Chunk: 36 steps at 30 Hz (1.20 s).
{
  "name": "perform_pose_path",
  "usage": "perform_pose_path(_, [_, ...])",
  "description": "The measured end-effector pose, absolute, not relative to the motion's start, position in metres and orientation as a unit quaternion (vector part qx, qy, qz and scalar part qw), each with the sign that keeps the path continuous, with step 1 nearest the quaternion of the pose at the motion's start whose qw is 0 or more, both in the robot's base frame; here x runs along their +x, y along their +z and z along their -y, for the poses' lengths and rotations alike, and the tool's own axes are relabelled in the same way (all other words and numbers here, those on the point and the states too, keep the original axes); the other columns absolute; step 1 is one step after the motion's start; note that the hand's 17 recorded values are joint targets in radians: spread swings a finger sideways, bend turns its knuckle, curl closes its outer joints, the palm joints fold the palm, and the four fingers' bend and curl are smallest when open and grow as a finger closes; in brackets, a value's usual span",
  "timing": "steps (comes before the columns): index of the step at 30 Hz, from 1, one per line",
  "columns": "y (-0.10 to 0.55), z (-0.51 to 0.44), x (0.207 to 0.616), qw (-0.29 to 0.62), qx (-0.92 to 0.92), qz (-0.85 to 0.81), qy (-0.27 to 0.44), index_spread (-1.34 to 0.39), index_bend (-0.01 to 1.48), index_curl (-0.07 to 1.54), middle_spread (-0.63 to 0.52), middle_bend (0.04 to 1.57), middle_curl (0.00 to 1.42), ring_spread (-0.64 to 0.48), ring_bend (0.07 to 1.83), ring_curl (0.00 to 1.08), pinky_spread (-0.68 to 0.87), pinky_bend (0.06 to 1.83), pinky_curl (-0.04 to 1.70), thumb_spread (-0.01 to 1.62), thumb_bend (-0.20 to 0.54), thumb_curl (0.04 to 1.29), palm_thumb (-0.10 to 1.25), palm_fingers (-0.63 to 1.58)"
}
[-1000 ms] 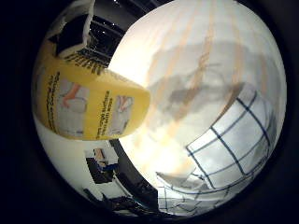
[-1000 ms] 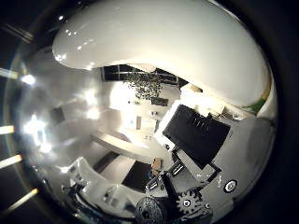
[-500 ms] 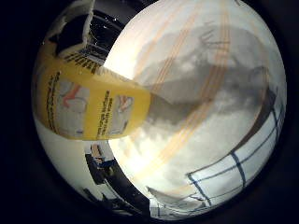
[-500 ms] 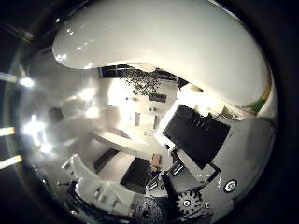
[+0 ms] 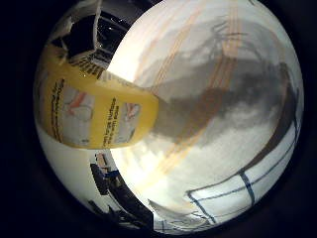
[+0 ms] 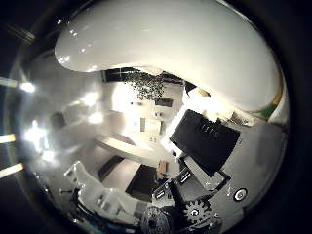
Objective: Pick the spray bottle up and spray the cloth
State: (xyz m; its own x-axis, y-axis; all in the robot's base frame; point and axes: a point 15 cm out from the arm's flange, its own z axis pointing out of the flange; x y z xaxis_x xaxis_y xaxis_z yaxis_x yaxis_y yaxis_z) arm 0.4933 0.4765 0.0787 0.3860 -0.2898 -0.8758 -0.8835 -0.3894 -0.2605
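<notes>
The spray bottle (image 5: 94, 116) is kept clasped in the curled hand (image 6: 204, 146), aimed toward the checked cloth (image 5: 237, 193) at 5 o'clock.

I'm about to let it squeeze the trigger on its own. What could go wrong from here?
1. The cloth shows only at the edge of the little finger side view; most of what faces the palm is a white surface with orange stripes, so the spray may miss it.
2. The spray bottle sits very close to the palm, and the grip of the hand is hard to judge; it might slip when squeezed.
</notes>
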Motion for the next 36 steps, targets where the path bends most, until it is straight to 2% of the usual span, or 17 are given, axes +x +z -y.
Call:
perform_pose_path(4, [0.076,-0.473,0.492,0.376,-0.744,-0.396,0.385,-0.29,0.60,0.72,-0.10,1.06,0.53,-0.15,1.28,0.49,-0.37,0.98,0.94,0.55,-0.039,0.78,0.86,1.03])
perform_pose_path(5, [0.075,-0.472,0.491,0.373,-0.746,-0.395,0.385,-0.30,0.53,0.72,-0.10,1.00,0.52,-0.16,1.24,0.48,-0.39,1.01,0.92,0.56,-0.041,0.77,0.86,0.94])
perform_pose_path(7, [0.073,-0.471,0.487,0.365,-0.752,-0.391,0.386,-0.32,0.39,0.69,-0.11,0.90,0.50,-0.17,1.22,0.47,-0.43,1.04,0.87,0.60,-0.033,0.75,0.86,0.79])
perform_pose_path(9, [0.070,-0.470,0.480,0.352,-0.759,-0.385,0.390,-0.37,0.30,0.67,-0.10,0.83,0.48,-0.18,1.18,0.46,-0.41,1.02,0.85,0.71,-0.031,0.72,0.85,0.64])
perform_pose_path(12, [0.066,-0.469,0.474,0.339,-0.768,-0.380,0.389,-0.43,0.38,0.64,-0.07,0.69,0.43,-0.13,0.99,0.39,-0.21,0.81,0.81,0.88,-0.031,0.65,0.81,0.25])
perform_pose_path(15, [0.062,-0.467,0.471,0.329,-0.774,-0.377,0.388,-0.44,0.36,0.58,-0.04,0.59,0.39,-0.07,0.83,0.33,0.05,0.71,0.75,0.94,-0.034,0.59,0.77,0.10])
perform_pose_path(17, [0.060,-0.465,0.469,0.321,-0.778,-0.377,0.386,-0.43,0.33,0.53,-0.02,0.52,0.36,-0.03,0.76,0.30,0.21,0.66,0.69,0.96,-0.030,0.56,0.76,0.10])
perform_pose_path(21, [0.058,-0.460,0.472,0.316,-0.779,-0.381,0.384,-0.42,0.29,0.46,0.01,0.42,0.33,0.03,0.62,0.25,0.38,0.54,0.58,0.97,-0.027,0.52,0.75,0.08])
perform_pose_path(26, [0.062,-0.453,0.480,0.320,-0.778,-0.385,0.380,-0.41,0.24,0.42,0.02,0.32,0.31,0.07,0.50,0.22,0.43,0.44,0.48,0.98,-0.027,0.49,0.75,0.13])
perform_pose_path(36, [0.061,-0.411,0.509,0.319,-0.778,-0.405,0.360,-0.39,0.17,0.36,0.05,0.20,0.31,0.09,0.38,0.21,0.44,0.37,0.39,0.98,-0.025,0.47,0.75,0.20])
